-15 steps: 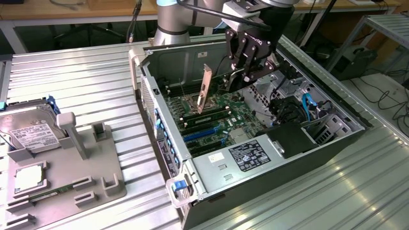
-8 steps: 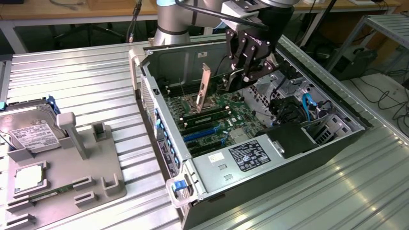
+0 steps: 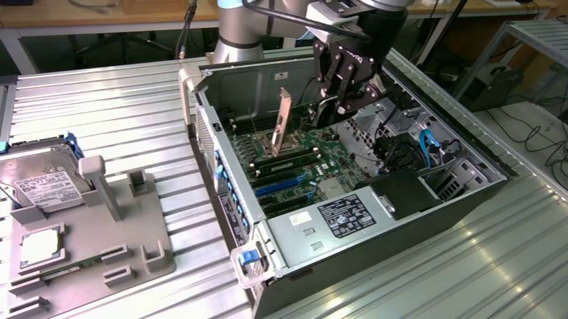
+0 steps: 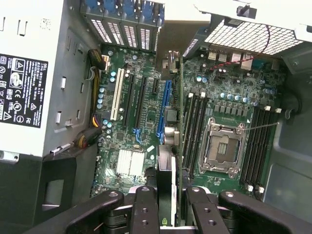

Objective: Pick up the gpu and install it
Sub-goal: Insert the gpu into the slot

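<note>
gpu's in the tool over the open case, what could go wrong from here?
1. The gpu hangs edge-down from the tool above the motherboard. Judging by the wrist view, its edge may sit off the blue slot, so pressing down could hit neighbouring parts.
2. The empty CPU socket lies close beside the card; a sideways slip might damage it.
3. The card's pale bracket could catch the case's rear wall.

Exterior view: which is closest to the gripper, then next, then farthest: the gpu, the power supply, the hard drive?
1. gpu: at the gripper, upright inside the case.
2. Power supply: at the case's near end.
3. Hard drive: outside the case, far toward the exterior view's left.
</note>
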`<state>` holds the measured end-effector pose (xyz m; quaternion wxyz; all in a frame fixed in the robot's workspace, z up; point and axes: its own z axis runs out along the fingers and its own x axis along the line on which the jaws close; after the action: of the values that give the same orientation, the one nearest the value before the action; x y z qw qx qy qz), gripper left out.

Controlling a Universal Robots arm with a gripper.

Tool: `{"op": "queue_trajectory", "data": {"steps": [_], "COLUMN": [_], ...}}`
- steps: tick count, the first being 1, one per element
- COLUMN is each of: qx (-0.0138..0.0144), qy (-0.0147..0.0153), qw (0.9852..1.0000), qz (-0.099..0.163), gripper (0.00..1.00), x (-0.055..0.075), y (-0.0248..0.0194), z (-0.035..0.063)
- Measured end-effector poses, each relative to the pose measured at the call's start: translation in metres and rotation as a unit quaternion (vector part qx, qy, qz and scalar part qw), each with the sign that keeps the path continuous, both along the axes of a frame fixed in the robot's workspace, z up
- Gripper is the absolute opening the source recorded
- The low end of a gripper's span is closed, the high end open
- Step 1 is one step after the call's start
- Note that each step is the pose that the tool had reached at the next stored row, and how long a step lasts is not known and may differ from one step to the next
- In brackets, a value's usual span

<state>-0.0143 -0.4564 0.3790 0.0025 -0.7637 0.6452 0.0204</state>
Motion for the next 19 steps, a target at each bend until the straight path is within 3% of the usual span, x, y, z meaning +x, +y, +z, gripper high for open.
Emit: {"op": "queue_trajectory", "data": {"steps": [8,19], "qx": [-0.0001,0.0], "qy": [0.0,0.0], "qw": [0.9998,0.9998], "qz": [-0.019,-0.02], "gripper": [0.27,0.27], "x": [-0.0009,-0.001], "y": [0.0,0.0], "z": [-0.0014,-0.0032]}}
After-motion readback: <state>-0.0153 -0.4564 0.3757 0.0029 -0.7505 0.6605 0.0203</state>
